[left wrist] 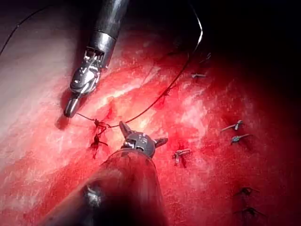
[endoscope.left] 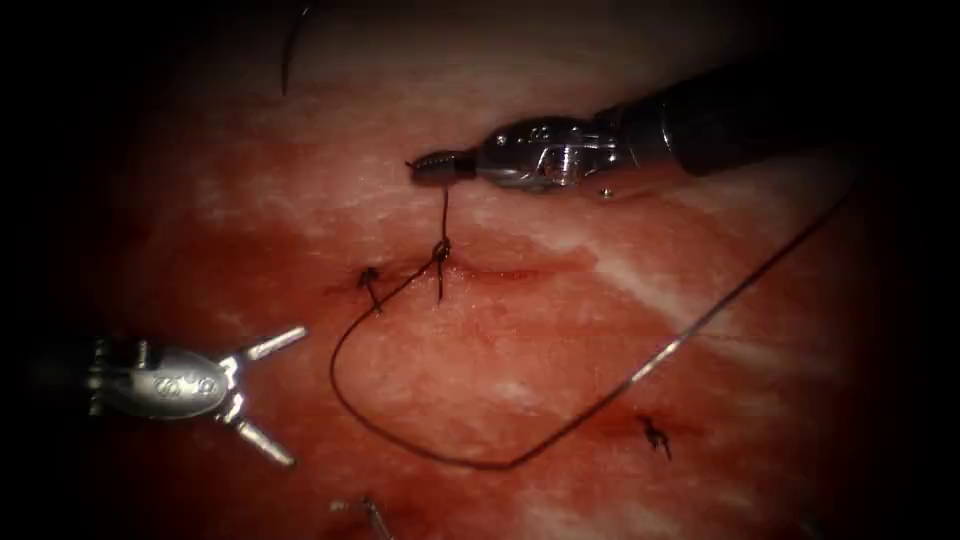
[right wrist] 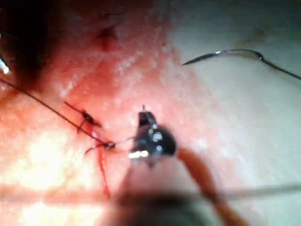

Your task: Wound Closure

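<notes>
Centrally in the endoscope view, a short cut [endoscope.left: 440,272] runs across the reddened tissue [endoscope.left: 560,330], wet with red fluid [endoscope.left: 300,270]. A dark knot [endoscope.left: 441,250] sits on the cut, and a short strand of thread rises from it straight to the right arm's tool [endoscope.left: 432,167], whose jaws are pressed together on that strand just above the knot. This tool reaches in from the upper right on a dark shaft.

From the knot, the long thread [endoscope.left: 560,430] sweeps left and down in a wide loop over the tissue, then climbs away toward the right edge. It lies loose between the two tools and across the open ground below the cut.

The left arm's tool [endoscope.left: 270,385] hovers at the lower left, well apart from the cut, with its jaws spread wide and holding nothing.

A finished stitch [endoscope.left: 369,281] sits just left of the knot, and another stitch [endoscope.left: 655,434] lies at the lower right, beyond the thread's loop. The curved needle's pointed end lies at the upper left.

In the right wrist view, the curved needle [right wrist: 225,54] rests free on pale tissue, well away from the knot, not in the tissue and held by neither tool, with thread trailing from its end.

In the left wrist view, several more finished stitches [left wrist: 235,126] dot the tissue beyond the open jaws.
</notes>
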### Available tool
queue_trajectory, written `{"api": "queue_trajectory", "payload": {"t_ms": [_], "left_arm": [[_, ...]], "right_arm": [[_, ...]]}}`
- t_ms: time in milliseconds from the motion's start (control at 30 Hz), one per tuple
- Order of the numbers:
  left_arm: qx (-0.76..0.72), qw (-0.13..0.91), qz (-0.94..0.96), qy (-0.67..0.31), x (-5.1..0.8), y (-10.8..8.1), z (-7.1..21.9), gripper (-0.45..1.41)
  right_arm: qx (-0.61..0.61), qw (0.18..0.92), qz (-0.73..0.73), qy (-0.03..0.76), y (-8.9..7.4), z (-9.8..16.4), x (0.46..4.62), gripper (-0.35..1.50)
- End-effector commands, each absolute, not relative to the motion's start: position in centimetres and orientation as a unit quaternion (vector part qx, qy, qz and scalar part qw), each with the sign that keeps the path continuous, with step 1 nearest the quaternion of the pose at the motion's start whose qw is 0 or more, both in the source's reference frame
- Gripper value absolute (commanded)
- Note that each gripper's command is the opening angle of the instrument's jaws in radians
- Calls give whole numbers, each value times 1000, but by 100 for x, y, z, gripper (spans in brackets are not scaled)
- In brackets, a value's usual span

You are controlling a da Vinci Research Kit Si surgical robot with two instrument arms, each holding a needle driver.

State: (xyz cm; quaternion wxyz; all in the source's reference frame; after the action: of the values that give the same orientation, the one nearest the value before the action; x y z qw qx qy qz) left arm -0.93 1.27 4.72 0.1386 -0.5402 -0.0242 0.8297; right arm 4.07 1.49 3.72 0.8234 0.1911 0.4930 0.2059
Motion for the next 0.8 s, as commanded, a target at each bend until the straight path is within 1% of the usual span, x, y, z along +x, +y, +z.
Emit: {"api": "queue_trajectory", "payload": {"t_ms": [33,200,467,567,633,733,767,800], "left_arm": [[-536,138,833,-14,-99,123,480,94],[-528,116,841,28,-115,121,475,94],[-517,103,848,60,-139,104,420,93],[-506,109,852,79,-143,108,400,88],[-503,123,850,95,-149,114,382,81],[-496,129,853,99,-156,118,374,57],[-493,132,854,101,-159,120,374,41],[-487,136,857,102,-163,123,378,29]], "right_arm": [[192,823,205,493,145,377,412,-35],[192,823,205,493,145,377,412,-35],[191,824,204,494,143,381,412,-35],[190,824,203,494,141,382,412,-35],[190,824,203,494,141,383,413,-35],[190,824,203,494,140,383,413,-35],[190,824,202,494,140,383,413,-35],[190,824,202,494,139,383,413,-35]]}}
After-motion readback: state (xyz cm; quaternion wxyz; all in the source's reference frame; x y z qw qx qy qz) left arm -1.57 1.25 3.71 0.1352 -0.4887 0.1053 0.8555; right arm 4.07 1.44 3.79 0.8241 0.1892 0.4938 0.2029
